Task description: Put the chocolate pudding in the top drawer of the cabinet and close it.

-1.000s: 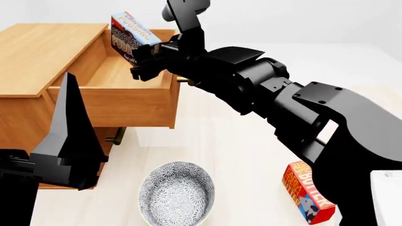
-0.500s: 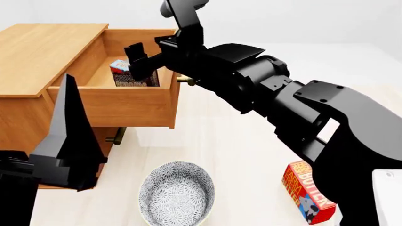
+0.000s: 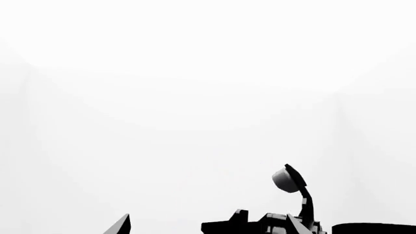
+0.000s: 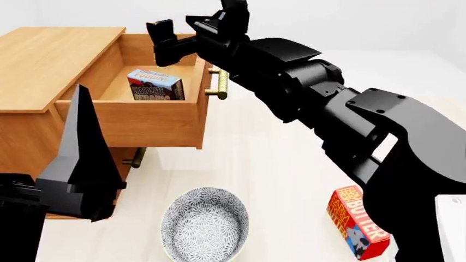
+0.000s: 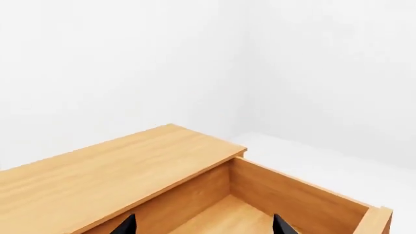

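The chocolate pudding [image 4: 154, 84] stands inside the top drawer [image 4: 145, 123], which is pulled out of the cabinet [image 4: 43, 60]. Nothing touches the carton. The drawer's brass handle [image 4: 218, 82] shows beside my right arm. My right gripper [image 4: 174, 38] hovers above the drawer's far end, open and empty. The right wrist view shows the right gripper [image 5: 204, 225] with its tips wide apart over the drawer floor [image 5: 234, 214]. My left gripper [image 4: 78, 136] points upward at the near left, in front of the cabinet. In the left wrist view the left gripper [image 3: 208, 229] is open against blank white.
A patterned bowl [image 4: 205, 224] sits on the pale table in front of me. A red-orange butter box [image 4: 357, 221] lies at the near right, partly behind my right arm. The lower drawer's handle [image 4: 135, 158] juts out below the open drawer.
A second ago my right gripper held the pudding above the drawer. It let go, the carton came to rest in the drawer, and the gripper has risen clear. The left arm stayed still.
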You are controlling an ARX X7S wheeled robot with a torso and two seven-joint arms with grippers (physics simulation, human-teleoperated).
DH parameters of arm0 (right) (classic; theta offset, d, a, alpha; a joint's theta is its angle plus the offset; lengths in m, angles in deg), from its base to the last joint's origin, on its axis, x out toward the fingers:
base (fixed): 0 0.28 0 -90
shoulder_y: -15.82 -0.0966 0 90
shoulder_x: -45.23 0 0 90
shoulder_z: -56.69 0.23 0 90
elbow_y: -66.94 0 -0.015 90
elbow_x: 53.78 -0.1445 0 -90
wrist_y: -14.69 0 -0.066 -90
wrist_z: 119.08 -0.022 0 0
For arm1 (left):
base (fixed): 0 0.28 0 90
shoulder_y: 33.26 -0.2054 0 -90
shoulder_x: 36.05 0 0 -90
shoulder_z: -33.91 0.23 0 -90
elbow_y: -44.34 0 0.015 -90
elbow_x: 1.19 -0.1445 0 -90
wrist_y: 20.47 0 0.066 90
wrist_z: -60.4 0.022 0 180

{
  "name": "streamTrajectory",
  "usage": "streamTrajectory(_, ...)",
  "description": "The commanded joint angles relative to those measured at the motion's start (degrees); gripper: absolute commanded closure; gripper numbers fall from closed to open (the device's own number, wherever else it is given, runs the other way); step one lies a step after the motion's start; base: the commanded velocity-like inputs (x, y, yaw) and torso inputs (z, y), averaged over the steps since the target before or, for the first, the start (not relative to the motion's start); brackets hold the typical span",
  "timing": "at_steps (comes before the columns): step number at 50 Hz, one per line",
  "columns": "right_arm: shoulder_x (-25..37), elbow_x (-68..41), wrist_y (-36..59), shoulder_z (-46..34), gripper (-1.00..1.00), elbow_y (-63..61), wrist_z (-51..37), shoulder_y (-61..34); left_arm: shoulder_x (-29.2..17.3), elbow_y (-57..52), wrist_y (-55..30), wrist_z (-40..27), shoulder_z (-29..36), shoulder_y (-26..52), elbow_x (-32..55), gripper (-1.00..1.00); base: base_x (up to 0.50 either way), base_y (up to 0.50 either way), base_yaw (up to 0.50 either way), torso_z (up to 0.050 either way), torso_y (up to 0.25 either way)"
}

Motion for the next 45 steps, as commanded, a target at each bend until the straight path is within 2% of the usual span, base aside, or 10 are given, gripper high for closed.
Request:
streamTrajectory(1,1.49,-3.73,-5.32,1.9,-1.0,0.16,0.58,1.03,-0.06,-0.23,-0.57,-0.18,0.46,0.8,0.04,-1.0,0.0,0.0,0.0,0.0,0.0)
streamTrajectory(14,13.52,-0.67,-16.69,4.96,-1.0,-21.6,-8.29,5.97,0.31,-0.32,-1.58,-0.2,1.54,1.98,-0.2,-1.0,0.0,0.0,0.0,0.0,0.0)
streamTrajectory(31,22.74,5.95,-25.87,5.15,-1.0,-36.22,-12.88,11.61,0.62,-0.46,-2.66,-0.22,2.75,3.34,-0.17,-1.0,0.0,0.0,0.0,0.0,0.0)
streamTrajectory(45,31.96,15.53,-33.58,4.11,-1.0,-47.34,-23.01,16.83,1.48,-0.7,-4.86,-0.1,4.54,6.23,0.26,-1.0,0.0,0.0,0.0,0.0,0.0)
